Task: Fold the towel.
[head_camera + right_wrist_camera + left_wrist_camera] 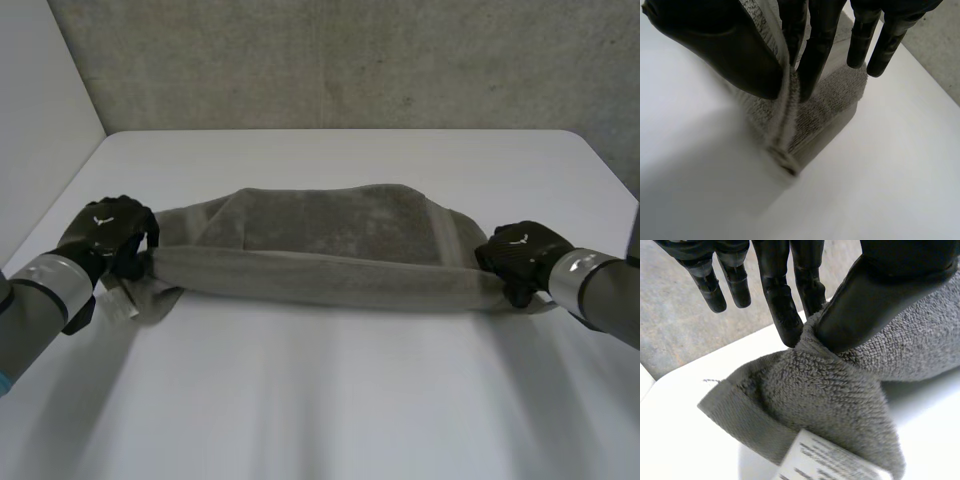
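Pinched the towel (330, 250) at its left end, thumb against fingers, with the left hand (108, 235), near the table's (330, 400) left edge, white label (830, 460) just below the grip. Ran long axis crosswise, parallel to the near edge, front edge strung between both grips. Pinched the right end likewise with the right hand (520, 258). Likely needed both ends carried together toward the far edge.

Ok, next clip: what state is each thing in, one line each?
towel: spread across the table, its near long edge gathered and raised between the two hands, fold not yet laid flat.
left hand: shut on the towel, thumb and fingers pinching one end.
right hand: shut on the towel, pinching the other end.
white label: hanging from the towel corner under the left hand.
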`<action>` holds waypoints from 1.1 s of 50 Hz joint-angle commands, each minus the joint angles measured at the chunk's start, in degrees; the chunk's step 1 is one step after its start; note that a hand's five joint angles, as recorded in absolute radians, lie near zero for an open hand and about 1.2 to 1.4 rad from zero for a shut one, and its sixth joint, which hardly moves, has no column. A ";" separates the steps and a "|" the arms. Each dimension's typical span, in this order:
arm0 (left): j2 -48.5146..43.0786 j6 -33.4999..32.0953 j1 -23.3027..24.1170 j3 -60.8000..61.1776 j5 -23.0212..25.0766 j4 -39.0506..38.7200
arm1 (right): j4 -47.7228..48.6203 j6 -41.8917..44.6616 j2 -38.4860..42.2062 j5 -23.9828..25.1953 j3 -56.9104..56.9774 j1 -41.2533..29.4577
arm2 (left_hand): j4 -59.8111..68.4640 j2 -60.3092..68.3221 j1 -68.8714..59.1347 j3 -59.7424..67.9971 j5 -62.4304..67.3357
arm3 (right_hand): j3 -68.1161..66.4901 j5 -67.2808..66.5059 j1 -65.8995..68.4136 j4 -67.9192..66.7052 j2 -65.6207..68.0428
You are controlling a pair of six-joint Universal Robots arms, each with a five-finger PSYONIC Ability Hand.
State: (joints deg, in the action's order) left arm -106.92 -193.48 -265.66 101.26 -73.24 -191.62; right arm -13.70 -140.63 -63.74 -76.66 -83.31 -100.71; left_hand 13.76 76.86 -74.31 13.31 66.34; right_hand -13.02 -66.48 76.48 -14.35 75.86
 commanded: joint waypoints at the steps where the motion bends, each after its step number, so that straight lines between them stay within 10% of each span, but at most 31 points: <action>1: -6.81 -3.75 1.46 -8.97 -0.50 1.07 | 4.80 -1.14 3.88 0.11 9.97 -2.38 | -3.76 3.14 -5.69 -3.31 3.66 | 3.02 -3.52 3.52 4.35 4.14; 11: -15.34 -2.87 7.69 -49.96 -6.47 2.39 | 25.62 -7.80 6.26 0.81 35.55 -3.70 | -3.76 3.14 -5.69 -3.31 3.66 | 3.02 -3.52 3.52 4.35 4.14; 20: -10.86 2.67 9.46 -60.74 -6.12 -1.65 | 30.93 -18.80 0.38 1.34 38.50 -3.53 | -3.76 3.14 -5.69 -3.31 3.66 | 3.02 -3.52 3.52 4.35 4.14; 43: -7.43 -1.88 2.96 -4.17 5.83 -27.39 | 30.93 -12.14 -5.87 12.32 -8.69 1.13 | -3.76 3.14 -5.69 -3.31 3.66 | 3.02 -3.52 3.52 4.35 4.14; 55: -1.63 -8.23 2.52 8.78 5.66 -27.84 | 28.02 -7.21 -9.74 12.15 -18.38 4.56 | -3.76 3.14 -5.69 -3.31 3.66 | 3.02 -3.52 3.52 4.35 4.14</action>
State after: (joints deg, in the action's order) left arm -112.19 -200.56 -262.95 105.31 -67.23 -220.16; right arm 16.08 -148.37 -70.36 -64.21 -99.32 -97.78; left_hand 13.76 76.87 -74.32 13.31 66.55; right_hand -13.02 -66.82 76.50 -14.35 75.88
